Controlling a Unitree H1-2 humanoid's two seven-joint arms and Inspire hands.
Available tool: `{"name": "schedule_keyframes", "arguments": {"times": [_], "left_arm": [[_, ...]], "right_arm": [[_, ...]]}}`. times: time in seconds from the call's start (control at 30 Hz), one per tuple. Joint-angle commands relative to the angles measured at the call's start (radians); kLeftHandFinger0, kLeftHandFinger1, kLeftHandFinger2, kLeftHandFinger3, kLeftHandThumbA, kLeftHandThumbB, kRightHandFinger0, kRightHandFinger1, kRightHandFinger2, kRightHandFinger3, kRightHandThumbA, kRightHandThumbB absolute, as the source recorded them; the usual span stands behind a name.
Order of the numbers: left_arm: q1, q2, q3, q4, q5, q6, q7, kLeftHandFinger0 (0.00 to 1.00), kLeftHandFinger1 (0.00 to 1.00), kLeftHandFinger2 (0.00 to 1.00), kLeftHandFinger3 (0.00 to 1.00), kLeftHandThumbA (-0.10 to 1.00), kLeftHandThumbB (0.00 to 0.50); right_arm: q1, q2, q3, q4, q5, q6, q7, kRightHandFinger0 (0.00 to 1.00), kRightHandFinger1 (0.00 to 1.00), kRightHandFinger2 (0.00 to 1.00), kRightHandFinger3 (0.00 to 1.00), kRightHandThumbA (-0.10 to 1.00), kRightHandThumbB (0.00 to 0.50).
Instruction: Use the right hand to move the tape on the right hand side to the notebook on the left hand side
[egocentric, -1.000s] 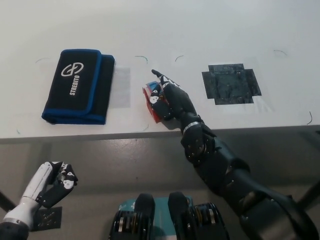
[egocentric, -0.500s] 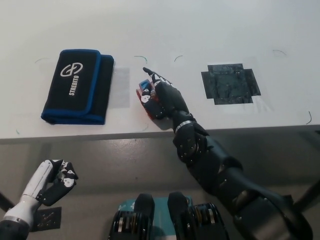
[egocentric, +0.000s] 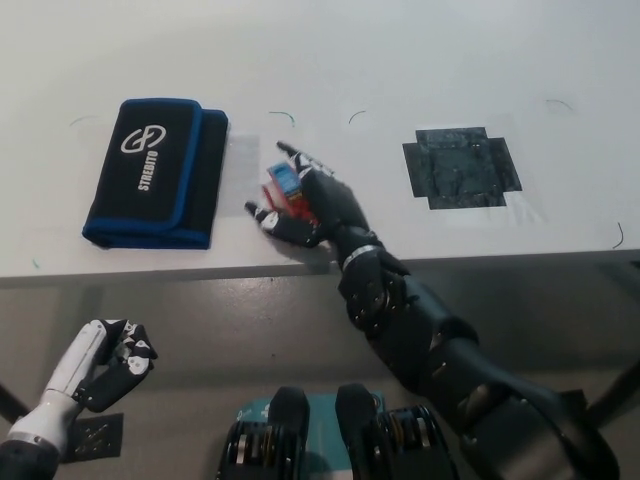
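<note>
Carrying the tape (egocentric: 285, 187) in our right hand (egocentric: 305, 205), fingers wrapped around it just right of the notebook (egocentric: 158, 170), we should clear the blue edge before lowering and letting go. Our left hand (egocentric: 118, 362) rests curled below the table (egocentric: 400, 60).

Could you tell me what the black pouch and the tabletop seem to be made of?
The black pouch looks like woven fabric, matte, with blue edging and a printed white logo. The tabletop looks like smooth white laminate with a faint sheen, though the exact material is unclear.
</note>
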Motion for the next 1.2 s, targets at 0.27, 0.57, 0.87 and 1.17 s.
{"name": "schedule_keyframes", "arguments": {"times": [0.27, 0.57, 0.87, 1.17], "left_arm": [[-0.018, 0.022, 0.004, -0.023, -0.002, -0.019, -0.01, 0.1, 0.18, 0.31, 0.41, -0.1, 0.311], [-0.012, 0.021, 0.008, -0.026, -0.01, -0.021, -0.01, 0.05, 0.13, 0.28, 0.4, -0.1, 0.307], [-0.007, 0.018, 0.005, -0.031, 0.002, -0.012, -0.005, 0.09, 0.17, 0.31, 0.4, -0.1, 0.303], [-0.009, 0.017, 0.006, -0.029, -0.001, -0.015, -0.005, 0.03, 0.12, 0.26, 0.39, -0.1, 0.317]], "right_arm": [[-0.036, 0.014, 0.004, 0.003, -0.004, -0.013, 0.032, 1.0, 1.0, 1.0, 1.0, 0.74, 0.5], [-0.038, 0.003, 0.013, -0.016, -0.016, -0.023, 0.015, 1.0, 1.0, 1.0, 1.0, 0.78, 0.5], [-0.037, -0.028, 0.023, -0.059, -0.023, -0.018, 0.019, 1.0, 1.0, 1.0, 1.0, 0.83, 0.5], [0.008, -0.106, 0.007, -0.237, -0.022, -0.005, 0.041, 1.0, 1.0, 1.0, 1.0, 0.78, 0.5]]}}
